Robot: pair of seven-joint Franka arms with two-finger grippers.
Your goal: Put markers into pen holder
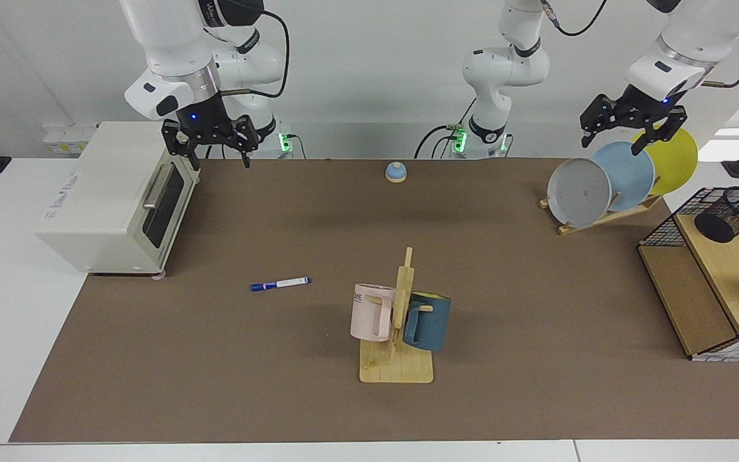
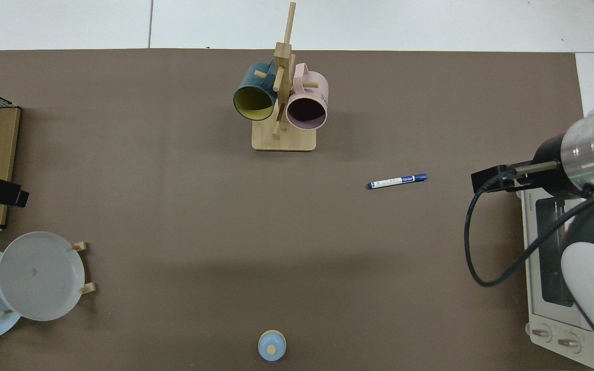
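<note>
The right gripper (image 1: pixel 214 146) hangs high above the toaster oven (image 1: pixel 116 199) at the far-left of the facing view, fingers spread and holding nothing — it is the closer hand to the work. Moving along the brown mat (image 1: pixel 215 359), there lies the marker (image 1: pixel 280 283), flat on its side, blue cap pointing toward the oven side, well clear of everything. Next comes the wooden mug rack (image 1: pixel 397 359) with a pink mug (image 1: pixel 371 312) and a teal mug (image 1: pixel 428 320) hanging either side, and behind it a small blue bell (image 1: pixel 396 171). Then the plate rack (image 1: pixel 600 183), and above it the left gripper (image 1: pixel 631 128) waits, fingers parted, empty. Far right, the pen holder (image 1: pixel 732 213) lies tilted on the wire-and-wood shelf (image 1: pixel 696 282), well apart from the marker. By my read nothing has begun: the pick comes first — the right gripper must drop and straddle the barrel, then carry it across, perhaps handing off.
</note>
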